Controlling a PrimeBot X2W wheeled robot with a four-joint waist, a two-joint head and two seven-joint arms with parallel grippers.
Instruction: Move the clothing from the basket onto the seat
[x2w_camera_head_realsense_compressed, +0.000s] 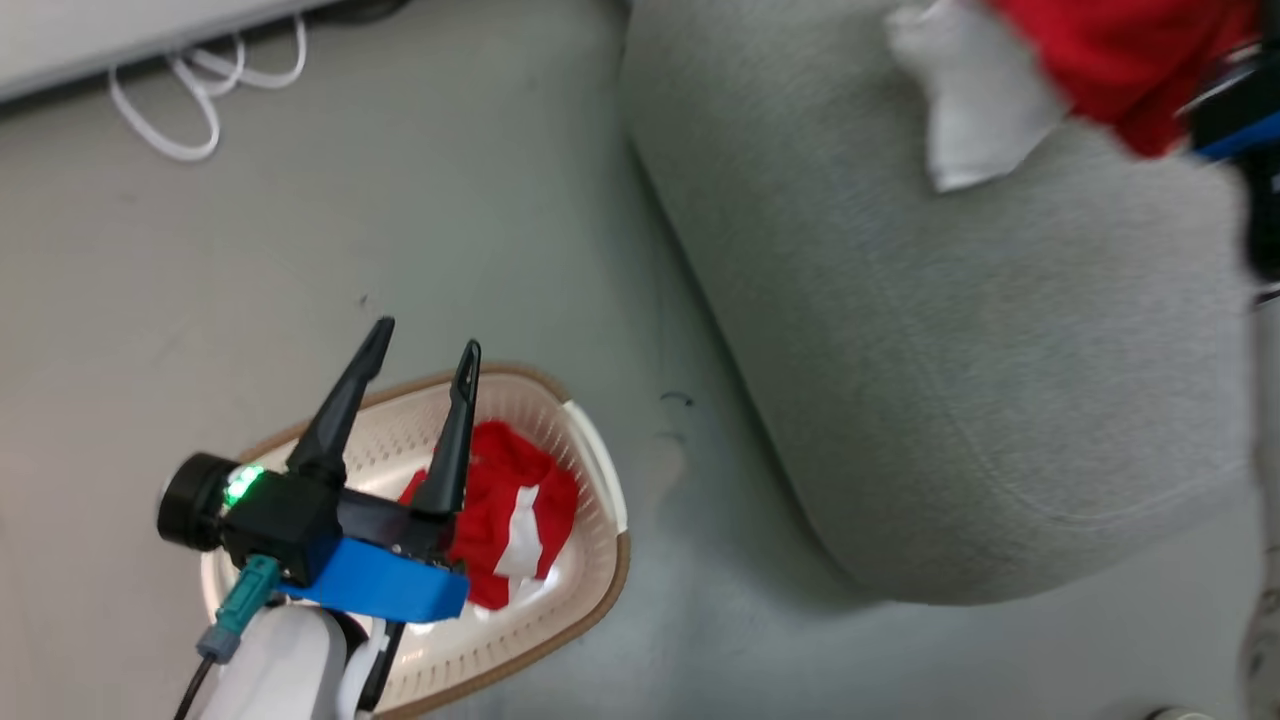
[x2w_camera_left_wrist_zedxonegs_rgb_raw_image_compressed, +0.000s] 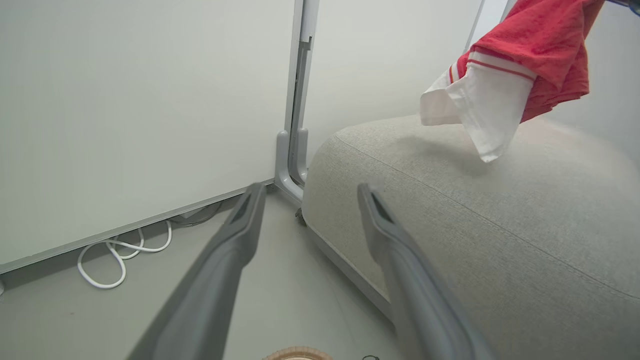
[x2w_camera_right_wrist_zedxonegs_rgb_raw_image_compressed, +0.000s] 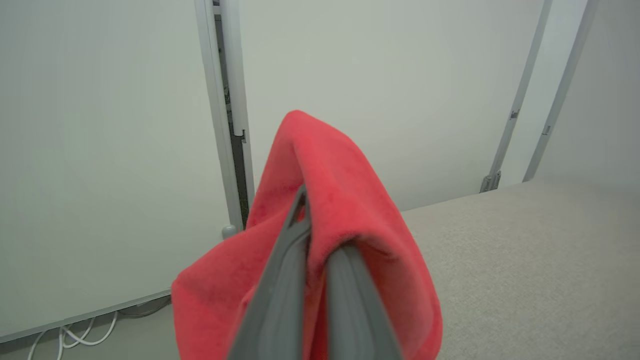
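1. The right claw (x2w_camera_right_wrist_zedxonegs_rgb_raw_image_compressed: 314, 242) is clamped shut on a fold of the red-and-white garment (x2w_camera_left_wrist_zedxonegs_rgb_raw_image_compressed: 530, 50), and the fabric drapes over it.
2. That garment hangs above the sofa (x2w_camera_head_realsense_compressed: 950, 350), towards its far end. Its white piece, edged with thin red stripes, dangles lowest, just over the cushion. I cannot tell whether it touches.
3. The left claw (x2w_camera_head_realsense_compressed: 427, 338) is open and empty, with its fingers (x2w_camera_head_realsense_compressed: 347, 400) spread, and it hovers over the basket (x2w_camera_head_realsense_compressed: 600, 575).
4. A second garment (x2w_camera_head_realsense_compressed: 500, 500), red with white patches, lies crumpled inside the basket.
5. The basket stands on the floor (x2w_camera_head_realsense_compressed: 300, 250) near the sofa's rounded edge, not touching it.
6. A white cable (x2w_camera_head_realsense_compressed: 200, 100) lies looped on the floor beside the wall panel (x2w_camera_left_wrist_zedxonegs_rgb_raw_image_compressed: 125, 125).
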